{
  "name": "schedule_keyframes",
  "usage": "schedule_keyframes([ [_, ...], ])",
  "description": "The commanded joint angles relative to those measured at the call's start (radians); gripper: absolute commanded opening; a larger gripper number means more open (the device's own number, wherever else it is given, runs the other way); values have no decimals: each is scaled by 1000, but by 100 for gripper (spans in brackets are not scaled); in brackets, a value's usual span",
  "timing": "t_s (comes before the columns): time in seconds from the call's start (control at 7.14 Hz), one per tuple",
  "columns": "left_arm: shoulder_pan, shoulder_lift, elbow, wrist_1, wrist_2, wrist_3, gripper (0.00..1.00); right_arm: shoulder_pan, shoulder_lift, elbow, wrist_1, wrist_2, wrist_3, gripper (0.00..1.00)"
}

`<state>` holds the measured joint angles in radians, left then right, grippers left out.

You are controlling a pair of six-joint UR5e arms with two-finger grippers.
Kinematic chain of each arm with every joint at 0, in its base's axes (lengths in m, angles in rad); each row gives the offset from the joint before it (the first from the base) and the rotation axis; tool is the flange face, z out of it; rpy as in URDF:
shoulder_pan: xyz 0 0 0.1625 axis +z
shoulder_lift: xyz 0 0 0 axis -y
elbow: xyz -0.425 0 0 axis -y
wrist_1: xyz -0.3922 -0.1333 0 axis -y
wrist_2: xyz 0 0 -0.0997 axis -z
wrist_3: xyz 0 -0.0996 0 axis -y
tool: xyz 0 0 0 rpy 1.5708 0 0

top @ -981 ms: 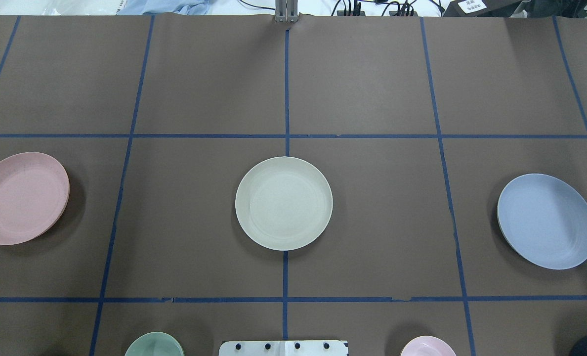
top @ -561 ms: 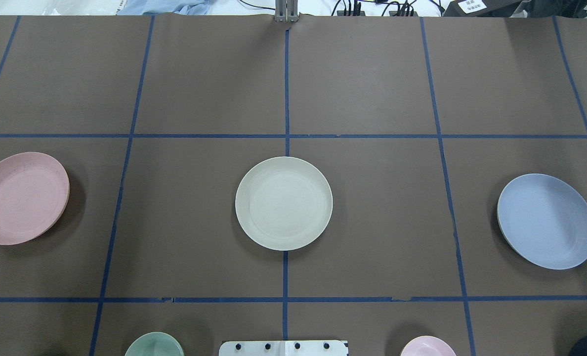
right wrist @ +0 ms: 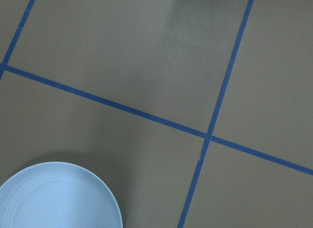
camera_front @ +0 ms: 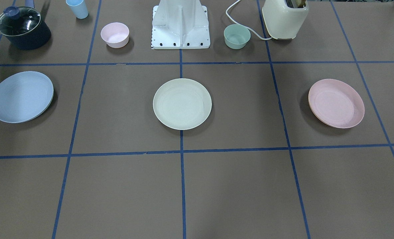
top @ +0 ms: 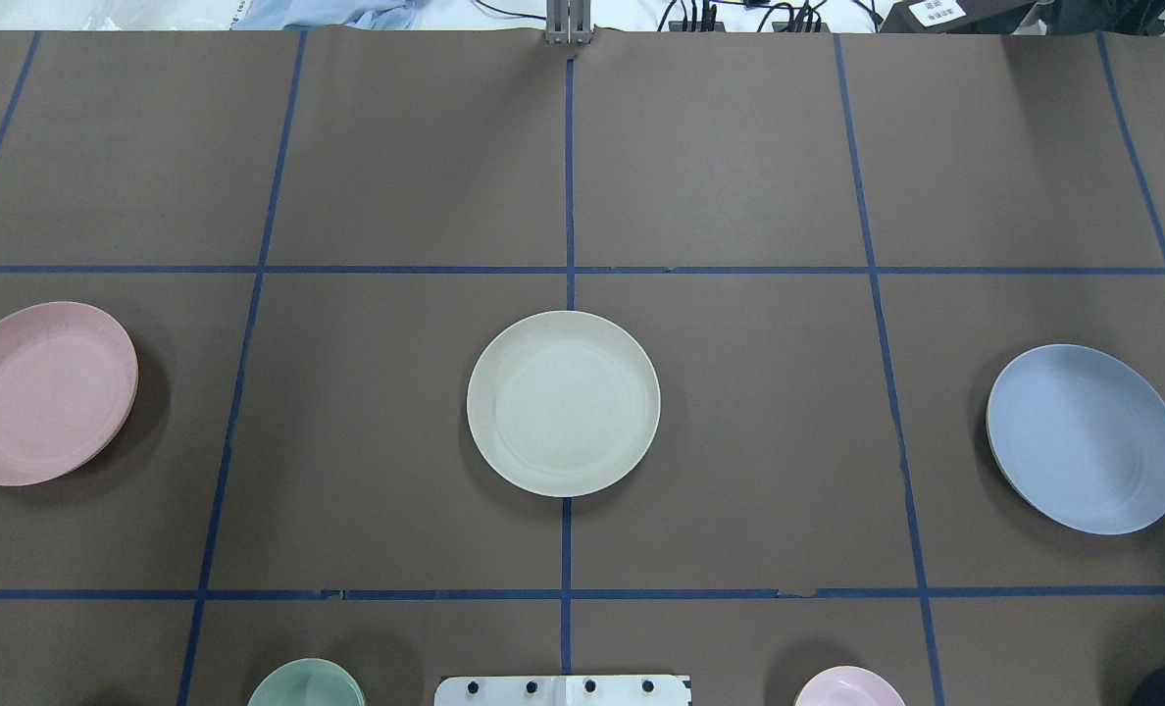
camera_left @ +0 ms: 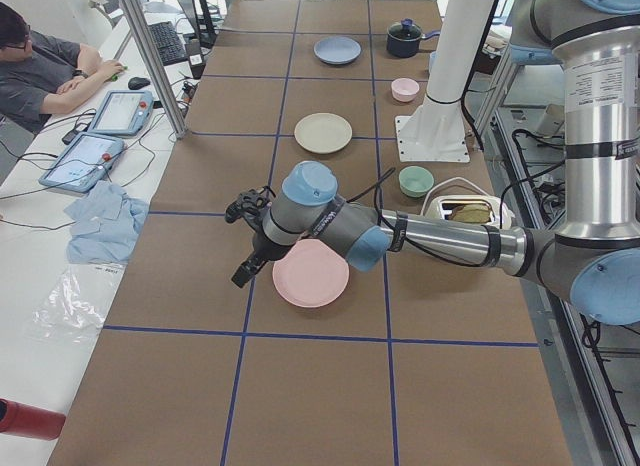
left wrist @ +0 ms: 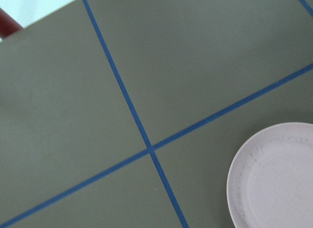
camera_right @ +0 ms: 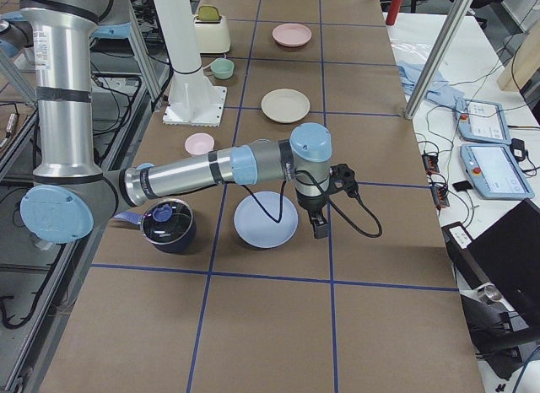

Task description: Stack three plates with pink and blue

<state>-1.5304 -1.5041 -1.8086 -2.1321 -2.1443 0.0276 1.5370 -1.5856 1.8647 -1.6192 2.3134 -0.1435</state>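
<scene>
Lying flat in a row well apart, pink plate (top: 43, 392), cream plate (top: 563, 403), blue plate (top: 1085, 438), end effector states unclear

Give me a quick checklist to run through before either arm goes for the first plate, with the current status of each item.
1. The three plates lie apart, none stacked yet: ok. The pink plate, cream plate and blue plate each sit alone.
2. Cream plate has nothing on it to block stacking: ok.
3. Left gripper near the pink plate: not yet, high above the table in the left side view.
4. Right gripper near the blue plate: not yet, high above the table in the right side view.
5. Grippers open: cannot tell, only side views show them.
6. Pink bowl and green bowl away from the plates: ok, back by the base.
</scene>
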Motion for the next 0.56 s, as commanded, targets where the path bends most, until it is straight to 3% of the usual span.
schedule_keyframes([
  [0.0, 6, -36, 50, -84, -14, -115, 100, -1, 6, -28, 76, 21, 52, 100],
  [0.14, 68, -16, 75, -177, -78, -126, 100, -3, 3, -18, 144, 30, 118, 100],
  [0.28, 126, 4, 138, -221, -80, -168, 100, -32, -11, -30, 197, 29, 175, 100],
  [0.42, 166, 8, 235, -344, -77, -246, 100, -55, -13, -30, 200, 29, 214, 100],
])
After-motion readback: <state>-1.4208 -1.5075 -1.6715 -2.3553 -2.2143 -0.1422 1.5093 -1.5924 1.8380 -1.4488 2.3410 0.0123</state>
